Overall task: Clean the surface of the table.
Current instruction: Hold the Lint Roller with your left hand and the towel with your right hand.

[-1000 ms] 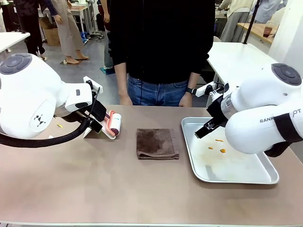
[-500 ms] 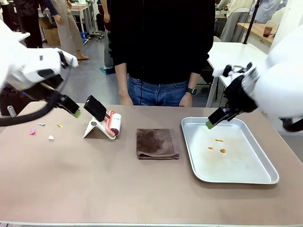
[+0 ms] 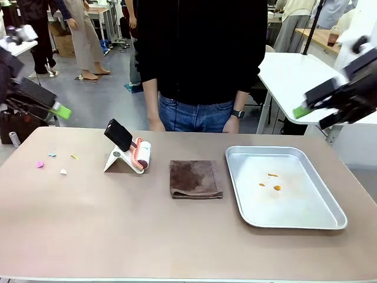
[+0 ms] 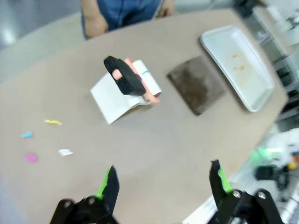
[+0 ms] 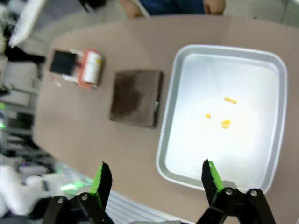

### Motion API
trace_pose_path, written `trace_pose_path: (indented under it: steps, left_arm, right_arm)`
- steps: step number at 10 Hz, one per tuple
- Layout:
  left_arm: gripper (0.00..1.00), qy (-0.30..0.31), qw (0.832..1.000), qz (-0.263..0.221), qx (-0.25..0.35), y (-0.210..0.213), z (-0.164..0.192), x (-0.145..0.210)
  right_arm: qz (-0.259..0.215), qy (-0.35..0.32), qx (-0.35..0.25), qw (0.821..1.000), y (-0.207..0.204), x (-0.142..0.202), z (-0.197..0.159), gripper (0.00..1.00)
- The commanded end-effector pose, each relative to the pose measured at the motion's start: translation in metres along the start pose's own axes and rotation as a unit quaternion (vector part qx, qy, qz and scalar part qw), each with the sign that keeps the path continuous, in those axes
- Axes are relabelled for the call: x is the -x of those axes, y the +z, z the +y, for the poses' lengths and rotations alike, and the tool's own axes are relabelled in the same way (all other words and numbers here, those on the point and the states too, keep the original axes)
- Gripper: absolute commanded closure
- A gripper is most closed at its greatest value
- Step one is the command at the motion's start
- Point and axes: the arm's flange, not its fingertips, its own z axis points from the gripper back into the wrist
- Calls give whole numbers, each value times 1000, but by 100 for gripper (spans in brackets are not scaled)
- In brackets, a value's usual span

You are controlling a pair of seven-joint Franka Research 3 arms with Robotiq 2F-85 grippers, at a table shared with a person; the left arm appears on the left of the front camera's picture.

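As left hand point(image 4: 162, 172), right hand point(image 5: 155, 169) gape — table point(image 3: 177, 236) flanked

The table point(image 3: 118, 236) was a plain matte tan-brown with a thin pale edge. At centre frame lay a dark brown cloth point(image 3: 195, 178), faintly mottled. To the right, the tray point(image 3: 294, 206) was silver-grey and carried a few orange flecks point(image 3: 275, 188). Left of centre, the lint roller point(image 3: 141, 154) had a black handle, a salmon-pink frame and a white roll, and its stand point(image 3: 113, 163) was white. Toward the left edge sat a pink scrap point(image 3: 40, 164), a light blue scrap point(image 3: 52, 154), a yellow scrap point(image 3: 74, 157) and a white scrap point(image 3: 63, 171). The left gripper point(image 4: 163, 168) and right gripper point(image 5: 155, 165) were black with bright green pads point(image 4: 103, 184). At top centre, the person point(image 3: 200, 53) wore a black top and blue jeans.
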Motion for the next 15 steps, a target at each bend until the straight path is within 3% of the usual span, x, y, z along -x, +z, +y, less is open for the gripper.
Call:
trace_pose_path:
  steps: [1, 4, 5, 7, 9, 12, 15]
  left_arm:
    - [0, 39, 994, -30, 98, 23, 44, 13]
    - [0, 129, 972, -101, 169, 45, 126, 52]
    - [0, 160, 960, -132, 187, 46, 145, 66]
    - [0, 200, 944, -182, 190, 41, 161, 90]
    - [0, 233, 928, -219, 192, 34, 166, 115]
    - [0, 271, 910, -248, 191, 19, 157, 121]
    - [0, 272, 910, -249, 188, 22, 163, 130]
  right_arm:
    - [-60, -66, -81, 993, 31, 34, -47, 0]
    - [-138, -137, -142, 971, 80, 61, -122, 0]
    - [-135, -160, -159, 965, 83, 68, -154, 0]
    - [-126, -199, -215, 948, 74, 87, -220, 0]
    - [-142, -181, -280, 932, 64, 115, -259, 0]
    - [-153, -163, -301, 927, 56, 134, -277, 0]
    - [-151, -180, -299, 925, 48, 136, -285, 0]
